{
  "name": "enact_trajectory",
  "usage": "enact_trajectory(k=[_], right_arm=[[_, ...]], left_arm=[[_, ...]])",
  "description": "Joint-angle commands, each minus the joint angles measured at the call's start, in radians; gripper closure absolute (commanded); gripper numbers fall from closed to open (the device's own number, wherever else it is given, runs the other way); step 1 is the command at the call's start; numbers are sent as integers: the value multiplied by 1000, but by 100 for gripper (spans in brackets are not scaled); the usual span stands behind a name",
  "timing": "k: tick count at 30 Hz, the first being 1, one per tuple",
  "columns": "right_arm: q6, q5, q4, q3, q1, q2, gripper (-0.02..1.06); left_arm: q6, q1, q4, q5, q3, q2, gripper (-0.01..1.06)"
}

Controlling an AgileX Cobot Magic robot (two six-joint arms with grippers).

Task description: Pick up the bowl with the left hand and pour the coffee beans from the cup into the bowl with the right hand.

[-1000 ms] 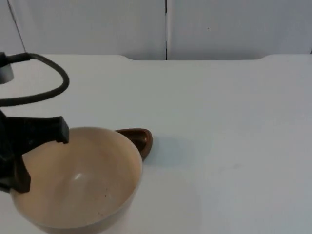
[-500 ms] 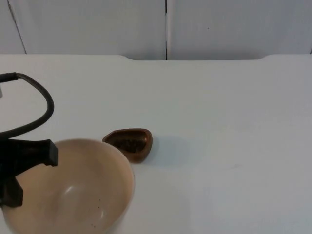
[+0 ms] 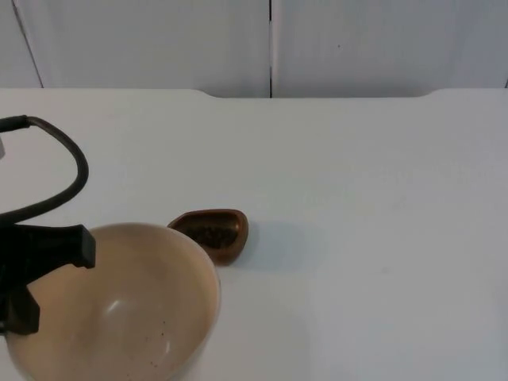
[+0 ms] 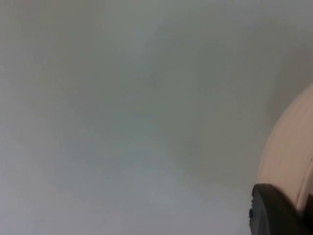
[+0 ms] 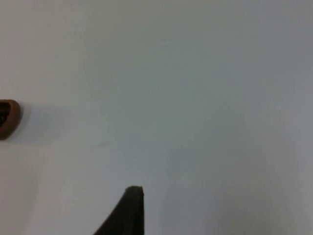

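Barely shifted since a moment ago, the left end effector [image 3: 24, 278] grips the raised bowl [image 3: 119, 305]; the cup [image 3: 213, 233] of beans sits beyond on the surface [image 3: 381, 198]. Right end effector [image 5: 129, 210], grip unreadable, must fetch it next.

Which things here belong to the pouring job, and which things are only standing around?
Belong to the job:
- cream bowl, held at its rim by the left gripper
- brown cup with coffee beans, standing on the table beside the bowl
- right gripper, in motion above the table, away from the cup

Just there:
- white table
- grey partition wall
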State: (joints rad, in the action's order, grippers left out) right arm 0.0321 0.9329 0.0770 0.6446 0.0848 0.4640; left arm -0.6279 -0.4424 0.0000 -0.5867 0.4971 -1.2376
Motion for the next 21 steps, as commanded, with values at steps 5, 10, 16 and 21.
enact_trajectory(k=[5,10,16,21], right_arm=[[0,-35,4,136,-5,252,2],[-22,-33,37,220,-5,404,2],[-112,-33,193,292,3,565,2],[-107,-47,216,326,98,677,2]], left_arm=[[-5,3,0,15,-4,9,105],[-5,3,-9,16,-4,9,105],[-5,3,-9,16,-4,9,105],[-5,3,-11,16,-4,9,105]])
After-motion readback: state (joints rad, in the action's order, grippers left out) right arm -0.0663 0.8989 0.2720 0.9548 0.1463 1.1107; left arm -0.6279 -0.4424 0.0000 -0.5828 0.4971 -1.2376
